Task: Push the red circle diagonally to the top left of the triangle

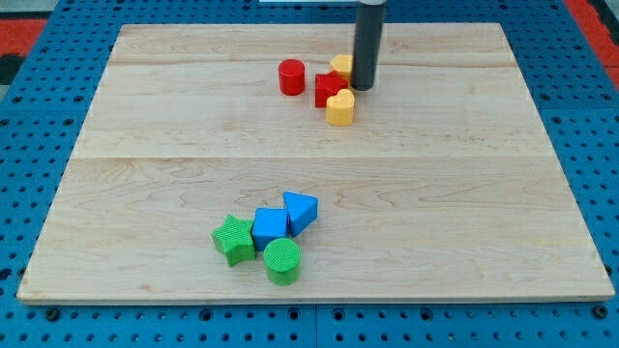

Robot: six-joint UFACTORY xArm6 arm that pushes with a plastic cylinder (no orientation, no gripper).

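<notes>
Camera view: there is no pincer, only my tip (364,87), which rests just right of the upper cluster on the tabletop (484,193). The red circle (291,76) sits at that cluster's left, well above the blue triangle (301,210). I judge my tip should circle above it, then push down-left gently.

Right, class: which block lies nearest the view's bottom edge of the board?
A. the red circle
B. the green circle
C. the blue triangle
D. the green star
B: the green circle sits lowest in the view, just below the blue cube and the green star; the red circle is far up near the top.
</notes>
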